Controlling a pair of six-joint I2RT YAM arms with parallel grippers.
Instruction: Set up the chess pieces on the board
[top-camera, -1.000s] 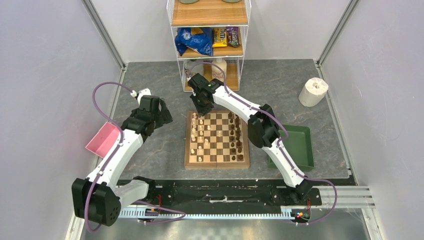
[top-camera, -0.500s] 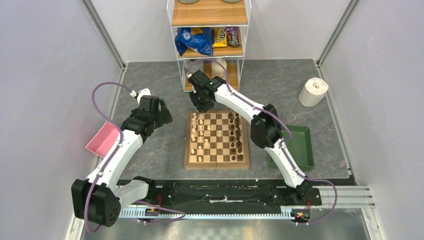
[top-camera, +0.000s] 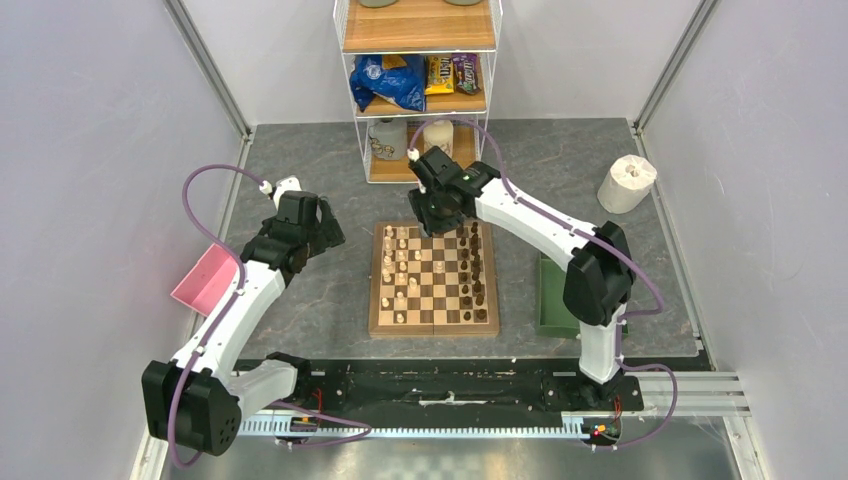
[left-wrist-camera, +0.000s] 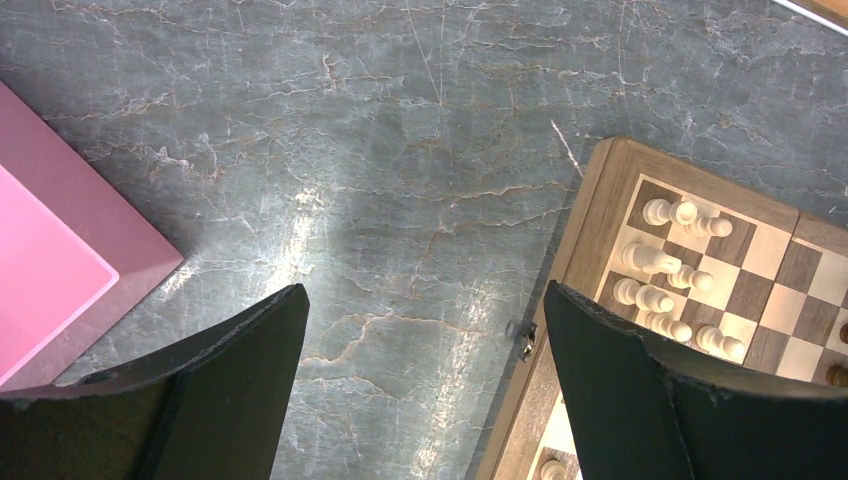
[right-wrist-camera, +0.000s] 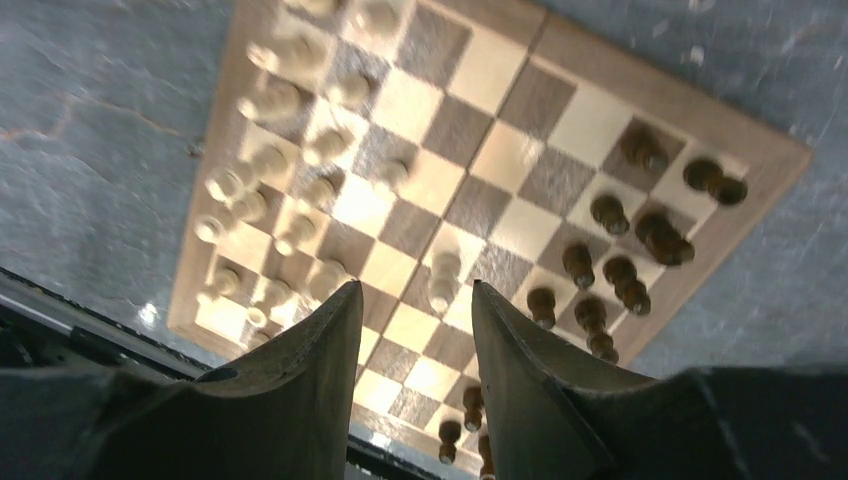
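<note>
While you look down from the top camera, the board lies flat on the grey desk near its middle, just beyond the arm bases. The chess pieces stand on it in two groups: the pale pieces along its 9 o'clock side and the dark pieces along its 3 o'clock side, with the middle squares mostly bare. Your right tool hangs over the board's 12 o'clock edge; in its wrist camera the right tool has its fingers spread with a clear gap and nothing between them, and one pale piece shows through that gap on the squares below. Your left tool sits off the board at about its 10 o'clock, above bare desk; in its own camera the left tool is spread wide and grips nothing, with the board's corner and a few pale pieces to its 3 o'clock. A pink tray rests at the board's 9 o'clock, well apart, and a green tray lies near its 3 o'clock, partly hidden by your right arm. A paper roll stands at 2 o'clock, and a wire shelf with snack bags at 12 o'clock.
</note>
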